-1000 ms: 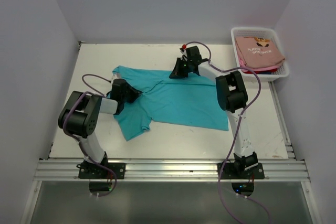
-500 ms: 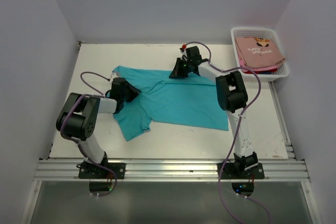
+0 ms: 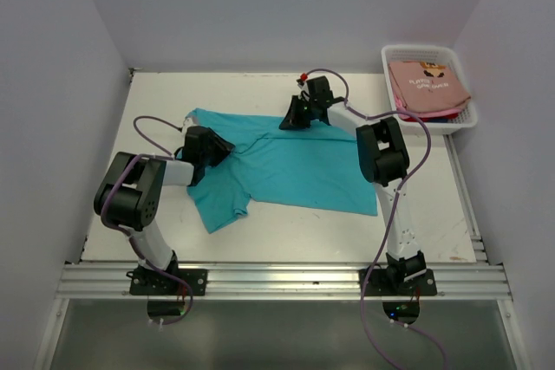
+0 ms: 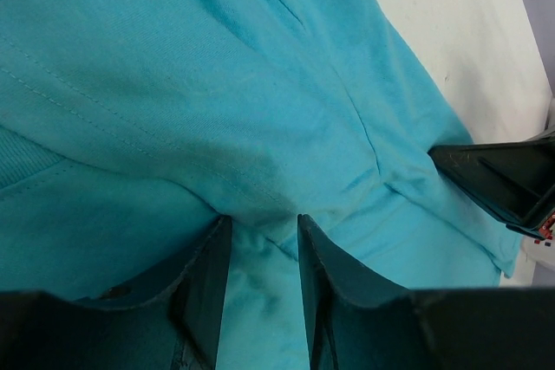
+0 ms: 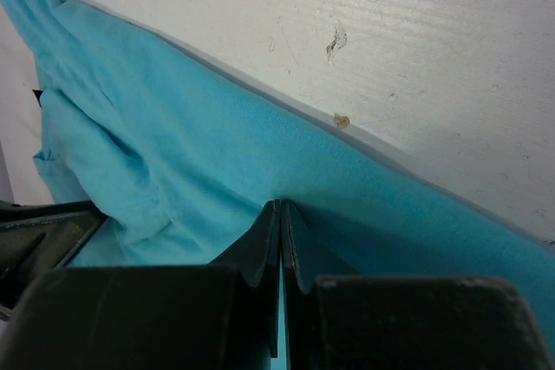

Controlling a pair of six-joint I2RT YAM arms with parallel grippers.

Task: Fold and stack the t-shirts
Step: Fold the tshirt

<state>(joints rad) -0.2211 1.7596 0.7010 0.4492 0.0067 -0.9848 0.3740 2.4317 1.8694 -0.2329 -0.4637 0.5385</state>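
- Overall, you have one white table. Walls stand on its left, far and right sides. Bare surface shows along the near edge, down the right side and in the far left corner.
- One teal t-shirt lies spread across the middle of the table, with a sleeve pointing toward the near left. Its near hem stops well short of the table's near edge.
- Two arms work over it. The left arm is bent low at the shirt's left side. The right arm reaches across the shirt's right part to its far edge.
- One white basket sits in the far right corner, close to the teal t-shirt.
- One salmon-pink t-shirt lies folded on top in the basket. Darker cloth edges peek out beneath it, too hidden for you to count.
- Your left gripper rests on the left part of the teal t-shirt. In the wrist view its fingers stand partly apart, with a puckered ridge of teal cloth lying in the gap.
- Your right gripper is at the shirt's far edge. Its fingers are pressed together, pinching the teal hem just beside bare table.
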